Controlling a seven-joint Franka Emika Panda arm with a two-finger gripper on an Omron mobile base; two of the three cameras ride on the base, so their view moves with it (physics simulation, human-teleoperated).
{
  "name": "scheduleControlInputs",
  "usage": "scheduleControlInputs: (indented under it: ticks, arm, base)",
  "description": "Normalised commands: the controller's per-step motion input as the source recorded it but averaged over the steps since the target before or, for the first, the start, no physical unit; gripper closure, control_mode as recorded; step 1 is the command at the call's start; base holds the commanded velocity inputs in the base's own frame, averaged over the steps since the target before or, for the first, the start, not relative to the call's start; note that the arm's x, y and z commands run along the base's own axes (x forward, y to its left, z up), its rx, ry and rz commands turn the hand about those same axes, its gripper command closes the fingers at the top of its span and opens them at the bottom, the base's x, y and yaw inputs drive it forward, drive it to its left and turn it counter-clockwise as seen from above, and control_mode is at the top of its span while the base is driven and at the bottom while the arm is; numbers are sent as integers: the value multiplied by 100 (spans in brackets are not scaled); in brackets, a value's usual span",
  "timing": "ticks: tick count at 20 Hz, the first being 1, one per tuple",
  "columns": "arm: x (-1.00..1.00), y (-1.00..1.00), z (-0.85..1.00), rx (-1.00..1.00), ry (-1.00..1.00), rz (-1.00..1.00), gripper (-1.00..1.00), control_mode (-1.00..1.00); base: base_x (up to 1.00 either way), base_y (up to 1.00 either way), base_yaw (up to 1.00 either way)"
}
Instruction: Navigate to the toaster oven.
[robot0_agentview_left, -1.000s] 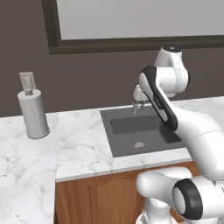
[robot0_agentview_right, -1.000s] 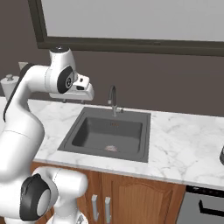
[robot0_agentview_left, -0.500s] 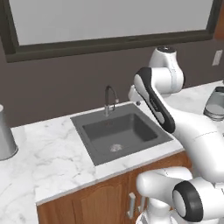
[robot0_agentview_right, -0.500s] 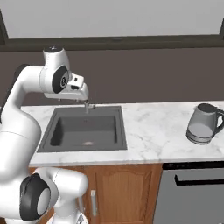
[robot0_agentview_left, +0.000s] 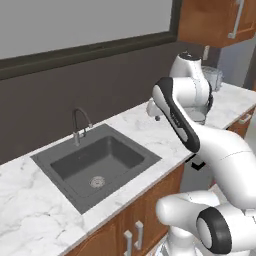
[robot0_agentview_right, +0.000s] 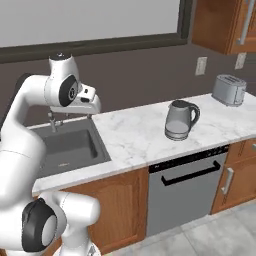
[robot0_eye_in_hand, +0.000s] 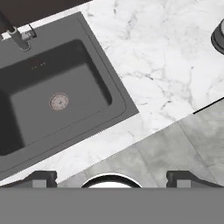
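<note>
Tool (robot0_eye_in_hand: 109, 177) hangs in front of counter; right base view adds kettle (robot0_agentview_right: 180, 120).

**Soft, even light and slightly fuzzy pictures**

The kitchen is bright all over, with no strong lamp spot. The white marble counter (robot0_agentview_right: 145, 131) looks pale and clean, with no glare. The dark sink (robot0_agentview_left: 97, 162) has only soft shade inside. Shadows are faint. Edges look a little blurry and blocky. Lines stay straight at the borders.
</note>
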Motion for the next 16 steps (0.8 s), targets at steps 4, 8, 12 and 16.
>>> scheduleControlInputs:
  ticks: [4, 8, 12, 16]
  arm:
    - [0, 0, 0, 0, 0, 0, -100, 100]
    - [0, 0, 0, 0, 0, 0, -100, 100]
    - [0, 0, 0, 0, 0, 0, -100, 100]
    - [0, 0, 0, 0, 0, 0, -100, 100]
  base:
    - [6, -18, -54]
    - [18, -20, -53]
    - [32, -44, -52]
    - [43, -62, -50]
